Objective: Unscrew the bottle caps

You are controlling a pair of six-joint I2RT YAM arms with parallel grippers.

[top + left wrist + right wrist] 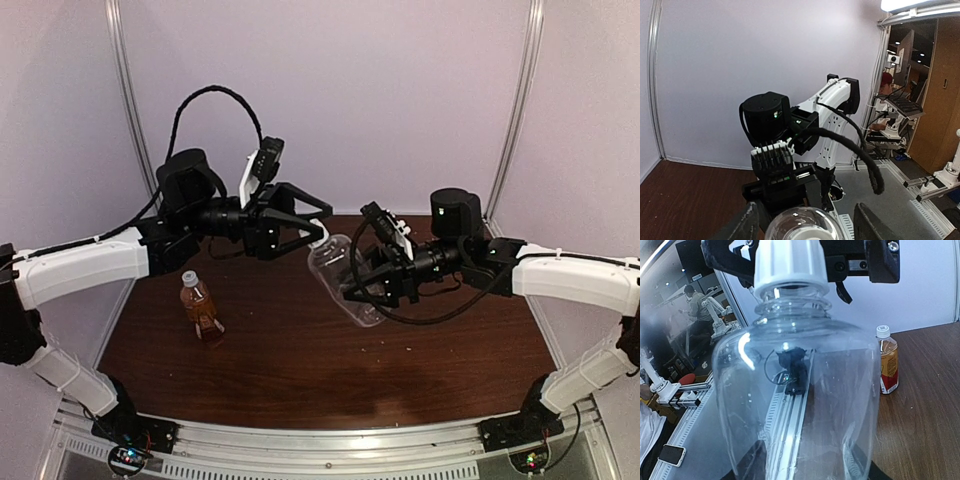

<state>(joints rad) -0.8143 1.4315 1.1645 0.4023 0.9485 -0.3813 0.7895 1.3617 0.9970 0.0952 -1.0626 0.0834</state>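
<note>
Base of clear bottle (800, 405) cut off at bottom edge; right fingers (745, 467) mostly hidden behind it

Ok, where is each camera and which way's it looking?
Top external: high behind the robot, looking down at the table; left arm and right arm show.
Left wrist: on the left arm, facing the right arm; own fingers flank the white cap.
Right wrist: on the right arm, facing the left gripper past its clear bottle; own fingers below.
Both wrist views share that cap.
</note>
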